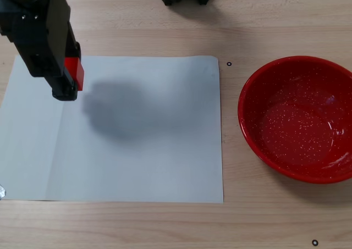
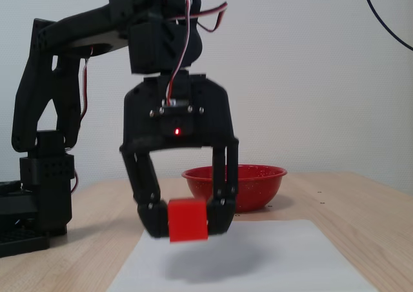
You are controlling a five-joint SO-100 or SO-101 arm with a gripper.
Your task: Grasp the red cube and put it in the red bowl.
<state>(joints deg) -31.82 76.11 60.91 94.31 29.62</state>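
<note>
Nearest the low fixed camera, a white paper sheet lies on the light wooden bench. Above it, clear of the paper, the black two-finger end effector clamps the small bright red cube between its fingers. Farther back, well apart from the cube, sits the glossy round red bowl, beside the sheet in the top-down fixed view.
</note>
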